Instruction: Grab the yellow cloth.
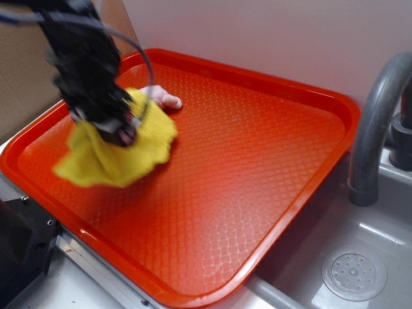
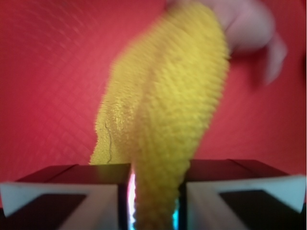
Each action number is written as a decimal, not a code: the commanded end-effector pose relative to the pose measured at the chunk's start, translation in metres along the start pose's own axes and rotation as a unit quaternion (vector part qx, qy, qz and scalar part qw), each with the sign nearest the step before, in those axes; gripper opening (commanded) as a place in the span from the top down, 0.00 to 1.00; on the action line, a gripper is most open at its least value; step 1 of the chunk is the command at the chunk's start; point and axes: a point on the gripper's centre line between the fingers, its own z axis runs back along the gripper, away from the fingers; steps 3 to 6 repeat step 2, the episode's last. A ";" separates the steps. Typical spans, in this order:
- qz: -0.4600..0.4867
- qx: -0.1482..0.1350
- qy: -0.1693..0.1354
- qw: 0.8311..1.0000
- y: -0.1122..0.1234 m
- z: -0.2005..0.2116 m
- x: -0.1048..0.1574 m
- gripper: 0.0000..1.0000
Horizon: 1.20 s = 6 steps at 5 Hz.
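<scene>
The yellow cloth [image 1: 122, 151] hangs bunched from my gripper [image 1: 119, 131] over the left part of the red tray [image 1: 257, 161]. In the wrist view the yellow cloth [image 2: 168, 110] runs down between the two fingers, and my gripper [image 2: 154, 201] is shut on a fold of it. Its lower end drapes toward the tray floor; I cannot tell whether it still touches. A small pink plush toy [image 1: 162, 96] lies just behind the cloth, partly hidden by it, and the pink plush toy [image 2: 249, 28] shows blurred at the wrist view's top right.
The tray's raised rim [image 1: 193, 297] surrounds the work area. A grey faucet [image 1: 376, 129] and a sink with a drain [image 1: 354, 273] sit to the right. A white wall stands behind, a cardboard panel [image 1: 26, 77] at the left.
</scene>
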 end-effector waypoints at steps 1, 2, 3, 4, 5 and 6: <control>-0.016 -0.011 -0.110 0.994 0.059 0.112 0.030 1.00; -0.020 -0.001 -0.084 0.996 0.056 0.124 0.036 1.00; -0.020 -0.001 -0.084 0.996 0.056 0.124 0.036 1.00; -0.020 -0.001 -0.084 0.996 0.056 0.124 0.036 1.00; -0.020 -0.001 -0.084 0.996 0.056 0.124 0.036 1.00; -0.020 -0.001 -0.084 0.996 0.056 0.124 0.036 1.00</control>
